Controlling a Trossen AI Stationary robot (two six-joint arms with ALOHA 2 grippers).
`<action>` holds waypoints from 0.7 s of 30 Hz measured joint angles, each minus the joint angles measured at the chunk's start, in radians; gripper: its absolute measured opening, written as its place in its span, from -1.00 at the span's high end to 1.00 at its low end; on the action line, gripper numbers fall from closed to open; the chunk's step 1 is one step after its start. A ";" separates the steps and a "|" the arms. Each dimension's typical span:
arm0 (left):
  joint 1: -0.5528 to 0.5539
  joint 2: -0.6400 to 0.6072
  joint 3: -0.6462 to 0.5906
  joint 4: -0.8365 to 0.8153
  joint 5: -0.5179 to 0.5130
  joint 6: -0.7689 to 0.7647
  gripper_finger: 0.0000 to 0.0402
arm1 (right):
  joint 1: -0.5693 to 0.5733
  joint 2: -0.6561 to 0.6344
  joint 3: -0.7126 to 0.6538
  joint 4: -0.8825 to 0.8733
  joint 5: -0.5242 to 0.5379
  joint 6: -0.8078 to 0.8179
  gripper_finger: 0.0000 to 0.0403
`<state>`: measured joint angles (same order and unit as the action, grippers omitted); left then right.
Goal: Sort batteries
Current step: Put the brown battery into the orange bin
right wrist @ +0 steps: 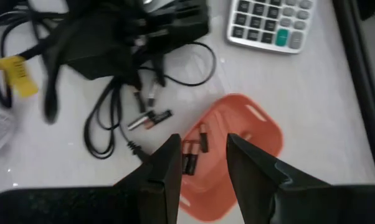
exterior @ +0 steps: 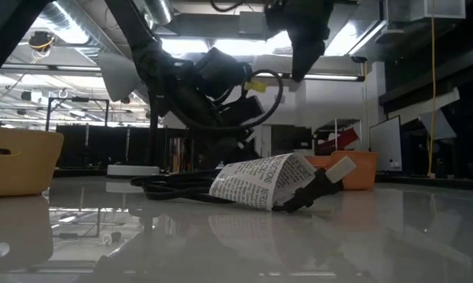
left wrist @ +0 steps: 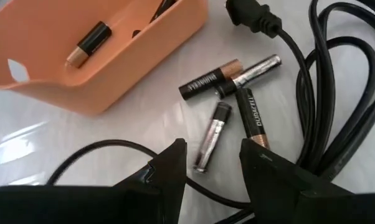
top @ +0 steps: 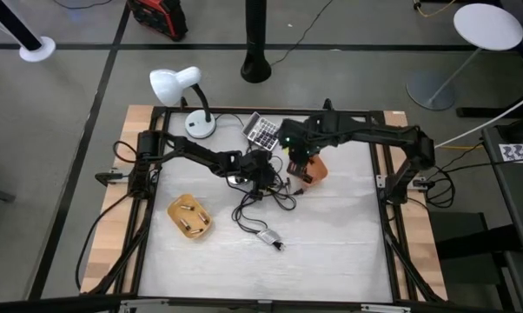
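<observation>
Bright overhead light, glossy table [exterior: 362, 236] glare.

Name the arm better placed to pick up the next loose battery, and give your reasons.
Left. The left gripper is open right over the loose batteries beside the black cable. The right gripper, also open, hangs above the orange tray.

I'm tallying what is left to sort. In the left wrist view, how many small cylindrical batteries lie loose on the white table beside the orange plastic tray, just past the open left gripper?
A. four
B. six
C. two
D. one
A: four small cylindrical batteries lie in a cluster on the white table outside the orange plastic tray, ahead of the open left gripper.
</observation>
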<state>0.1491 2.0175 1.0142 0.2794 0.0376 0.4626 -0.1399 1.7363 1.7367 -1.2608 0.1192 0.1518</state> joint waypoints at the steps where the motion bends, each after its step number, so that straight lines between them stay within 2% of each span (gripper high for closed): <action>1: -0.003 0.001 0.001 -0.006 -0.001 0.009 0.29 | 0.013 0.000 0.000 -0.001 0.000 0.001 0.41; 9: -0.021 -0.001 0.003 -0.082 0.005 0.008 0.29 | 0.090 0.000 0.000 -0.033 0.000 0.025 0.41; 21: -0.039 -0.002 -0.001 -0.097 0.009 -0.042 0.29 | 0.142 0.000 0.000 -0.099 -0.001 0.091 0.41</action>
<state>0.1101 2.0151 1.0135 0.1819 0.0462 0.4204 0.0017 1.7363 1.7367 -1.3601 0.1184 0.2424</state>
